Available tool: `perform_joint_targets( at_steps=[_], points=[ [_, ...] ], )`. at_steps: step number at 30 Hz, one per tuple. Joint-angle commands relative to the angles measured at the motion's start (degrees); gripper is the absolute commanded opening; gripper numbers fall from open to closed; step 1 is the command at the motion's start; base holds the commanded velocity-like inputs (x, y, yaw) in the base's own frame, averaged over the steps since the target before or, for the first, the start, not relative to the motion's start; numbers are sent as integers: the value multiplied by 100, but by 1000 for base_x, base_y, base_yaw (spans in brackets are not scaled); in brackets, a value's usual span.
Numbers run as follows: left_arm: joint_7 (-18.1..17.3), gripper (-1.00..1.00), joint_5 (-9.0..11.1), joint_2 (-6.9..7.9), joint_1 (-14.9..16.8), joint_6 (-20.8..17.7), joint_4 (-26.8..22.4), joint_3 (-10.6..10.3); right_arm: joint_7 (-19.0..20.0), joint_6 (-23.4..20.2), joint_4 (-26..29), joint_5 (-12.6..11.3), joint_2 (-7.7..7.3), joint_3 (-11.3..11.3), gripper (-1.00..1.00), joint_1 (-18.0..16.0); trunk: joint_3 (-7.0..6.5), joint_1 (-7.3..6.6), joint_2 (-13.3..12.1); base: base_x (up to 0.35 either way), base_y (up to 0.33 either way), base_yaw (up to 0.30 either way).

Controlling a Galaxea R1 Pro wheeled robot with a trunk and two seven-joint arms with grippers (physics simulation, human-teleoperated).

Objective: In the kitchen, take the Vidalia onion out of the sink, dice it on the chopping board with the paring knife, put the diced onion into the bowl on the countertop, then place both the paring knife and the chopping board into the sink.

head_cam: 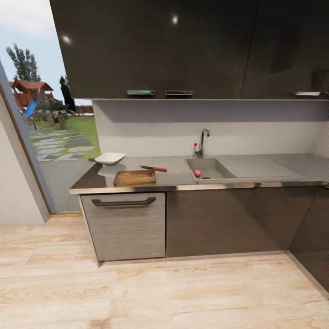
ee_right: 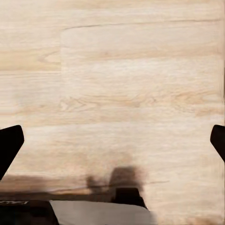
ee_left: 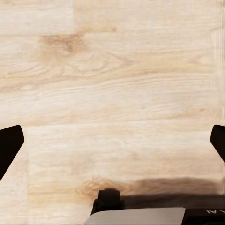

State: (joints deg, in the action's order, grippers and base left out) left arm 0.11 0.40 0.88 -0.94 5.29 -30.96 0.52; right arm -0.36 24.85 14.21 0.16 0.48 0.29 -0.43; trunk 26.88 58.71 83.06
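A small reddish Vidalia onion (head_cam: 197, 173) lies in the grey sink (head_cam: 220, 168), under the chrome faucet (head_cam: 201, 142). Left of the sink, on the glossy countertop (head_cam: 173, 165), rests the brown chopping board (head_cam: 135, 177). The red-handled paring knife (head_cam: 153, 168) lies just behind the board, and the white bowl (head_cam: 109, 158) stands farther back left. My left gripper (ee_left: 114, 140) hangs open over light wooden floor, its dark fingertips (ee_left: 9, 145) at the picture's two sides. My right gripper (ee_right: 115, 143) is open too, above the same floor, with fingertips (ee_right: 10, 144) wide apart.
Dark wall cabinets (head_cam: 183, 48) hang above the counter. A grey drawer front with a bar handle (head_cam: 124, 202) sits under the board. A glass opening (head_cam: 50, 123) onto a garden is at the left. Wooden floor (head_cam: 160, 292) stretches between me and the counter.
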Motion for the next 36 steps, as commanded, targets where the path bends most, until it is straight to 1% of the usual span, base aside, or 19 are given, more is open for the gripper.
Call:
perform_joint_targets(
  at_steps=[1,4,8,36],
  points=[
    [2,100,4,0,-3,11,4,6,-3,14,-213,2,2,5,100,-5,4,1,2,150,-314,0],
    [-1,100,4,0,-3,14,20,4,-2,12,-444,2,4,6,100,-4,4,1,2,150,-314,0],
    [-1,100,4,0,-3,16,33,3,-1,11,-563,0,5,0,100,-4,4,1,2,150,-314,0],
    [-2,100,4,7,-3,16,141,5,-3,11,-586,-6,4,-2,100,-4,4,1,2,150,-314,0]
  ],
)
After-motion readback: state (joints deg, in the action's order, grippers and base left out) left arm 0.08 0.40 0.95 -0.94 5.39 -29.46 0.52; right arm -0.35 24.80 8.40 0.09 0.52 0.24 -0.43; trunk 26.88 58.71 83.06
